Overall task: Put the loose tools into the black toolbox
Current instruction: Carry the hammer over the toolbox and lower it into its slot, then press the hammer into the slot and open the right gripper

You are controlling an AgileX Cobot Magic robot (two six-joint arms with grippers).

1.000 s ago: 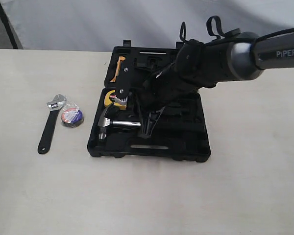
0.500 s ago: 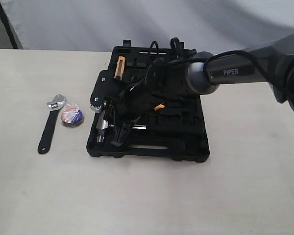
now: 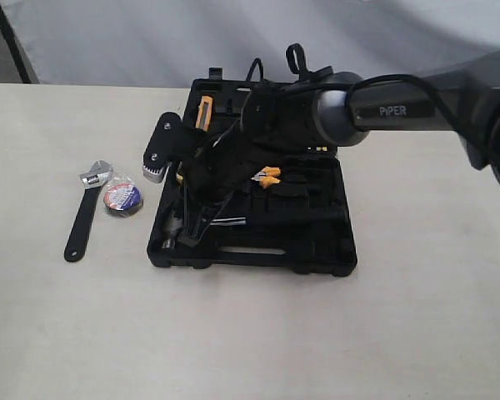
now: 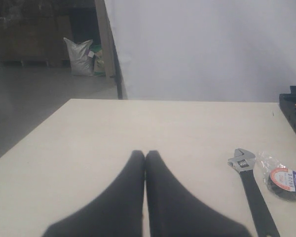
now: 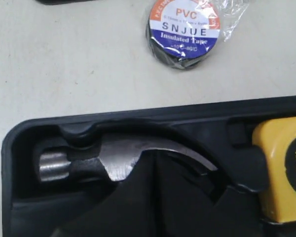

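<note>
Your right pincer [image 5: 155,159] covers the hammer [image 5: 119,160] in the toolbox [image 3: 317,243]; its grip cannot be told. Left pincer [image 4: 145,155] together above desk [image 4: 163,126].

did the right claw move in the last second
Yes: in the exterior view the right claw slid left along the toolbox, from its middle to the hammer head.

So the dark grey right arm [image 3: 383,104] stretches in from the right, well across the middle. Its bulky black wrist [image 3: 267,133] is bent so the black right claw [image 3: 193,232] points steeply downward, fingers [image 5: 113,207] drawn together. The black left claw [image 4: 145,154] sits roughly level, fingers [image 4: 113,197] pressed tip to tip.
</note>
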